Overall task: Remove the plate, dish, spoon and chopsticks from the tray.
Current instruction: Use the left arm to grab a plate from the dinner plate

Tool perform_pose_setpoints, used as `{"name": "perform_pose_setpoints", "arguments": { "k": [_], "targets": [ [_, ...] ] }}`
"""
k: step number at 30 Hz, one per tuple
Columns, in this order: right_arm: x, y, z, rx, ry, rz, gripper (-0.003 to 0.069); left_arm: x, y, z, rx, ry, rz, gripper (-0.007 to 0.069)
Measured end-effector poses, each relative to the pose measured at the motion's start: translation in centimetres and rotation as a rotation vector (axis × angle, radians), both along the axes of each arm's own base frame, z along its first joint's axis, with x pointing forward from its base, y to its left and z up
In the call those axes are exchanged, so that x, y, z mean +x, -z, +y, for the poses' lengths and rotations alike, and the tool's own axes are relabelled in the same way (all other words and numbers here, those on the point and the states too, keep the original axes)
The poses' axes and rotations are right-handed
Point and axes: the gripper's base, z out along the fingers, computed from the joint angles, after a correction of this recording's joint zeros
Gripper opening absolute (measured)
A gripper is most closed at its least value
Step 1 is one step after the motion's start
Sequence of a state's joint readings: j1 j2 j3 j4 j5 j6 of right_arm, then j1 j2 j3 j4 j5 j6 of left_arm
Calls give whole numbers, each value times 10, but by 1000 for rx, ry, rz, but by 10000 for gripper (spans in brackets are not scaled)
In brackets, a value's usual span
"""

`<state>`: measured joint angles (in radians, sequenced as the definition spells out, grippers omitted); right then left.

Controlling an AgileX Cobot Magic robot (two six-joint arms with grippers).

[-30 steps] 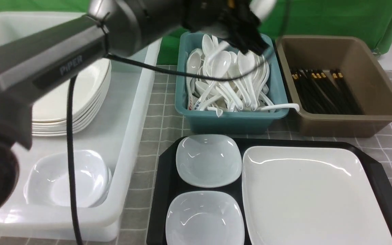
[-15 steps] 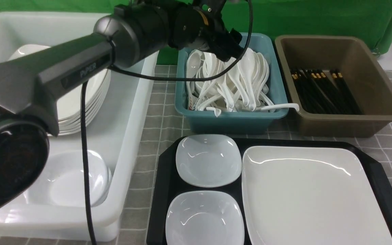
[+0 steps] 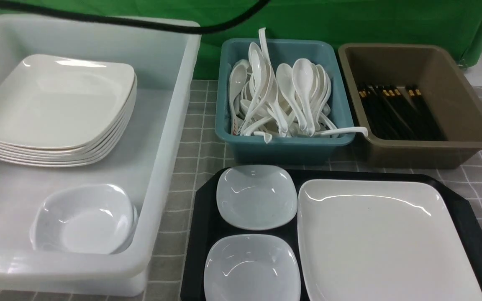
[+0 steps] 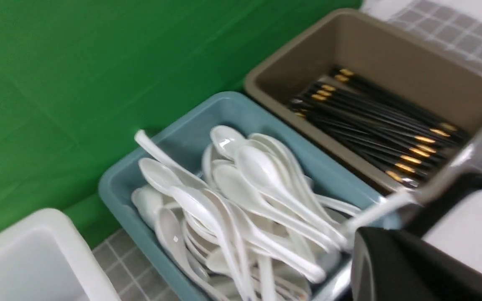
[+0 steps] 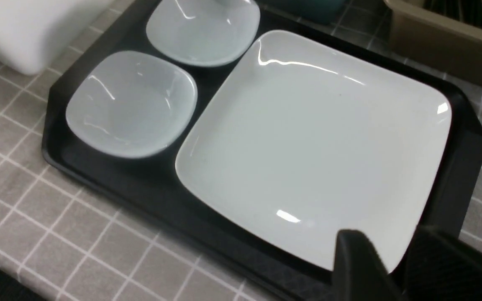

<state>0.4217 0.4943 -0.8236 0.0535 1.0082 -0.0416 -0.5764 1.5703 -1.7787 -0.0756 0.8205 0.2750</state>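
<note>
Plate (image 5: 308, 138) and two dishes (image 5: 132, 102) lie on tray (image 5: 111, 179); right end effector (image 5: 396, 267), jaws apart well above plate, should clamp it; left end effector (image 4: 391, 263) closed.

Tray (image 3: 205, 225): nearly filled by plate (image 3: 383, 238), far dish (image 3: 257, 196), near dish (image 3: 251, 267); narrow gaps between. Behind: teal spoon bin (image 3: 283, 148), brown bin (image 3: 425, 156), side by side. Left: white tub (image 3: 170, 125), bare cloth strip (image 3: 180, 196) between them.

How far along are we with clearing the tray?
Done: the tray holds no cutlery; spoons fill the teal bin, chopsticks the brown bin. In hand: the right tool, jaws apart, well above the plate, nothing lifted. Remaining: the plate and two small dishes.
</note>
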Motion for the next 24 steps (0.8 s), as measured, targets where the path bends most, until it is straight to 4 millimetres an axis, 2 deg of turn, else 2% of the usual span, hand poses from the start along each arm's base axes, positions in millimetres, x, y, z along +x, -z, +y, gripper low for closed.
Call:
{"name": "perform_pose_setpoints", "arguments": {
  "k": [1,2,3,4,7,8,10,15,18,20,23,24],
  "targets": [
    [1,0,0,-2,0,3,199,-3,0,1,-2,6,1,8],
    [10,3,4,-20,-1,43,172,-27,4,15,-5,24,13,4],
    [10,3,4,-20,-1,43,165,-33,1,19,-13,25,-1,4],
    [15,5,7,-32,-2,67,148,-41,7,23,-8,28,6,4],
    [37,14,17,-82,-8,164,83,-90,32,56,-30,25,-35,4],
    [37,14,17,-82,-8,164,76,-96,31,60,-40,24,-50,4],
    [53,23,24,-118,-14,234,48,-129,53,81,-85,16,-83,4],
    [88,37,40,-164,-7,374,34,-187,95,116,-205,8,-127,4],
    [103,46,55,-182,-17,447,34,-214,107,134,-277,3,-211,4],
    [111,57,72,-199,-38,502,34,-227,111,143,-309,3,-255,4],
    [110,71,103,-235,-108,542,38,-238,112,150,-339,5,-299,4],
    [106,77,118,-267,-157,540,46,-242,111,153,-352,6,-317,4]
  ]
}}
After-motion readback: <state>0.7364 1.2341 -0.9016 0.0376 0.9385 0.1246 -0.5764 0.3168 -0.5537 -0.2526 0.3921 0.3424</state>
